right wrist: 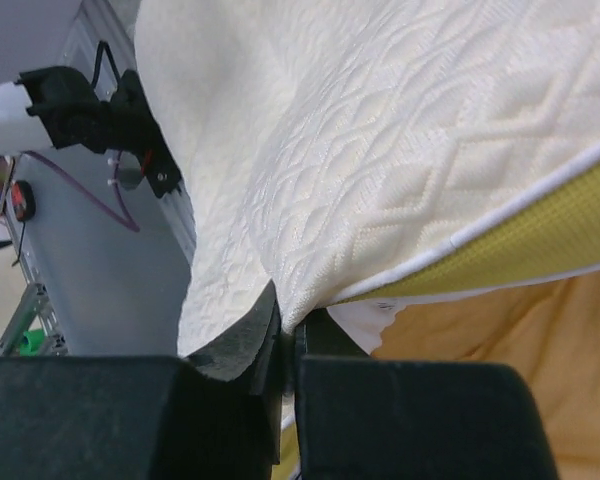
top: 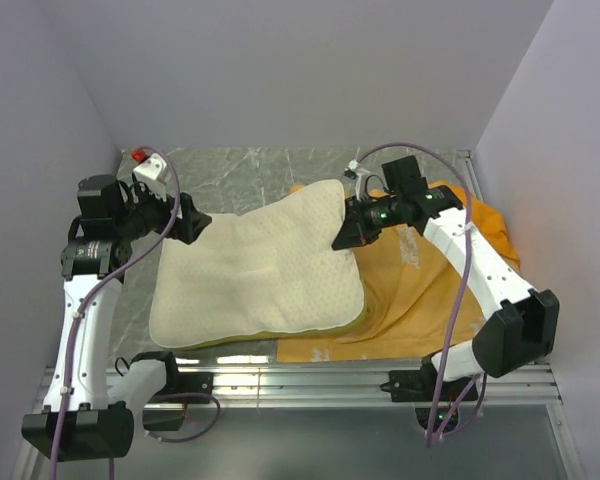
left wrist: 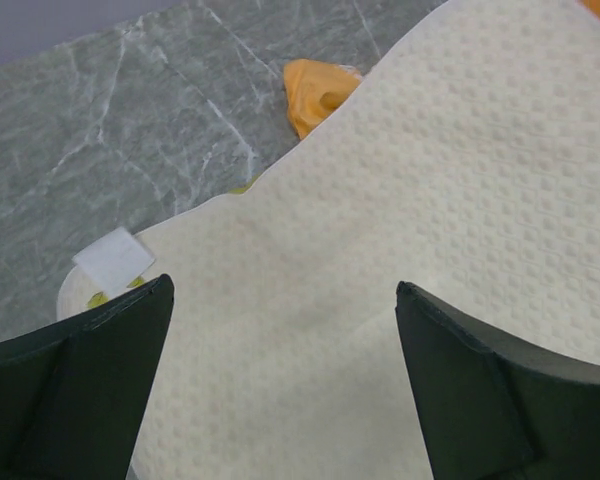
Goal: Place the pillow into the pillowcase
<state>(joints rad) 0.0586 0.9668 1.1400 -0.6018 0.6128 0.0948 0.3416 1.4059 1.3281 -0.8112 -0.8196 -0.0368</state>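
Cream quilted pillow (top: 255,270) (yellow edge) on orange pillowcase (top: 400,300), right end effector (top: 342,240) pinching pillow edge, left end effector (top: 195,226) spread wide

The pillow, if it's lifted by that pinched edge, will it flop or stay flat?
Probably floppy: the pillow creases where the right gripper pinches its edge, so it should sag. Likely light for its size, looking thin and quilted. Its dimpled cover may drag on the pillowcase rather than slide.
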